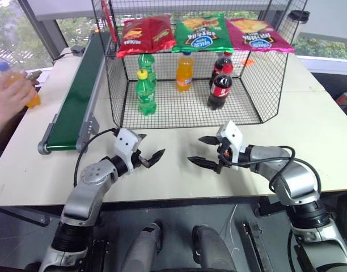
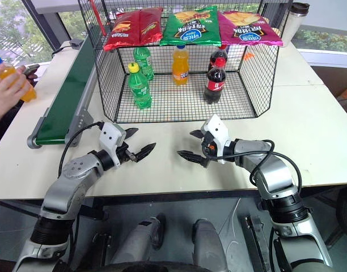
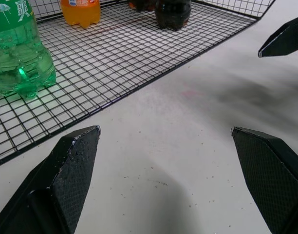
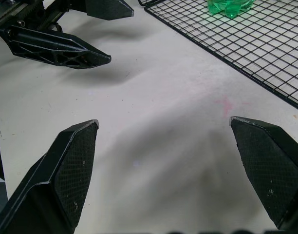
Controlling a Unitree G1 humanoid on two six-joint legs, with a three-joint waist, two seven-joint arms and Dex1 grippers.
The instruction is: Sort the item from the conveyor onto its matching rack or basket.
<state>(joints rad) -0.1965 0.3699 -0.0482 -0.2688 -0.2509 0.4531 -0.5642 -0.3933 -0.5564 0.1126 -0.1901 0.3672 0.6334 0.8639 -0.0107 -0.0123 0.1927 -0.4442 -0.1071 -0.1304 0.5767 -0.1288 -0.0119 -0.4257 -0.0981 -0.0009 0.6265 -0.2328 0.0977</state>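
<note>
An orange soda bottle (image 1: 18,85) with a blue cap is in a person's hand (image 1: 6,99) at the far left, beside the dark-green conveyor (image 1: 77,105), whose belt is bare. The black wire cage (image 1: 258,85) stands at the back of the table with its open side facing me. My left gripper (image 1: 153,144) and right gripper (image 1: 194,149) hover open and empty just above the table in front of the cage, tips pointing toward each other. In the left wrist view the left gripper (image 3: 164,128) is spread over bare tabletop, and so is the right gripper (image 4: 163,120) in its own view.
Inside the cage stand two green bottles (image 1: 145,90), an orange one (image 1: 184,72) and two dark cola bottles (image 1: 220,88). Three chip bags (image 1: 199,33) lie on its mesh top. A lidded cup (image 2: 294,20) stands at the back right.
</note>
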